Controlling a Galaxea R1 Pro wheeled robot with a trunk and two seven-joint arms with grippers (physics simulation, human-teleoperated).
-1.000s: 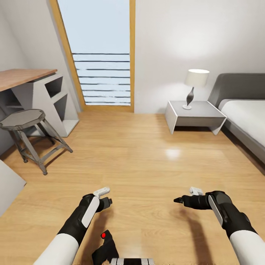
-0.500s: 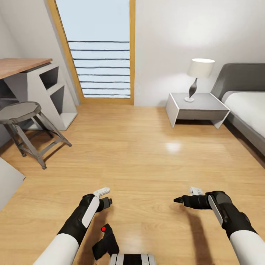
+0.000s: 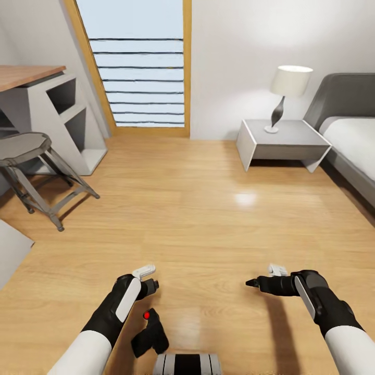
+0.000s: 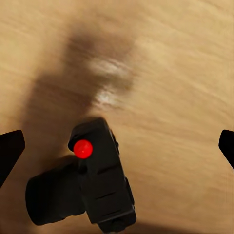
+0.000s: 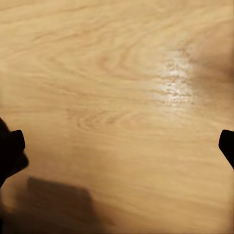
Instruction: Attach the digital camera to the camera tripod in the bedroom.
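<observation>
Two end effectors, left [image 3: 147, 277] and right [image 3: 264, 277], both spread open above the wood floor [image 3: 208, 219], digital camera [image 4: 92, 183] lying below the left.

The small black boxy digital camera [image 3: 150, 333] lies on the light wood floor [image 3: 208, 229] near its front edge. The grey metal stool [image 3: 26, 151] stands left, the grey bedside stand [image 3: 281, 138] far right, bearing the white-shaded lamp [image 3: 289, 94].
</observation>
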